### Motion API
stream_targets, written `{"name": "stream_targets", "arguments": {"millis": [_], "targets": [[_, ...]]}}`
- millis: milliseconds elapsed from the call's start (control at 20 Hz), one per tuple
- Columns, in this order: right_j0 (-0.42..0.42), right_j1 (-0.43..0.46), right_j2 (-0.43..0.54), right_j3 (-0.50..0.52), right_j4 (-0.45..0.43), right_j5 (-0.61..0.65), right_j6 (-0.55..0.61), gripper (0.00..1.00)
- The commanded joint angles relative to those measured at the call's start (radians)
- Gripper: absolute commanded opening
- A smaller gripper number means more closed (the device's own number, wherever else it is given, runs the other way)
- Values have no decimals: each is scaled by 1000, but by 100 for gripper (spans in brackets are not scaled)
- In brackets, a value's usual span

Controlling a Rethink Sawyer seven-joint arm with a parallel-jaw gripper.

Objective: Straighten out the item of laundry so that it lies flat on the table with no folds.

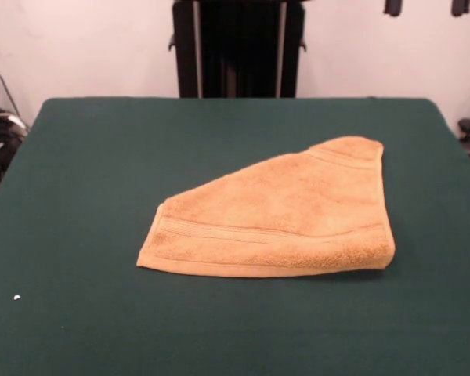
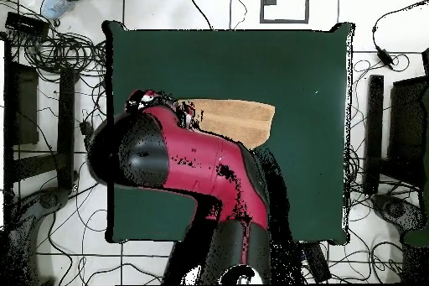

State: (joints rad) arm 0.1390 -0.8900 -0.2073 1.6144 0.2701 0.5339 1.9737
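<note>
You've got open tabletop [image 1: 78,172] all around the towel [image 1: 286,219], wide on the left and near side, narrower toward the right edge in the front view. Nothing else sits on the cloth but a tiny white speck [image 1: 16,297]. From overhead, the red arm [image 2: 197,165] hangs over part of the towel.

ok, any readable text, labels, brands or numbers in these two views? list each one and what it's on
None readable in either view.
The towel shows only woven ribbed bands, no tag or print in sight.
The green table cloth is plain; the white speck near its front edge is not writing.
The red and black arm shows no legible marking in the overhead view.
The gripper tips at the top edge of the front view carry no visible marks.
</note>
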Motion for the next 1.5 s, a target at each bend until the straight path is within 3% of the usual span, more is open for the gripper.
{"name": "stream_targets", "arguments": {"millis": [50,800,1500], "targets": [[-6,161,113,-97,3,67,131,100],[37,341,73,-346,39,94,222,100],[-65,490,180,-572,-23,91,-14,100]]}}
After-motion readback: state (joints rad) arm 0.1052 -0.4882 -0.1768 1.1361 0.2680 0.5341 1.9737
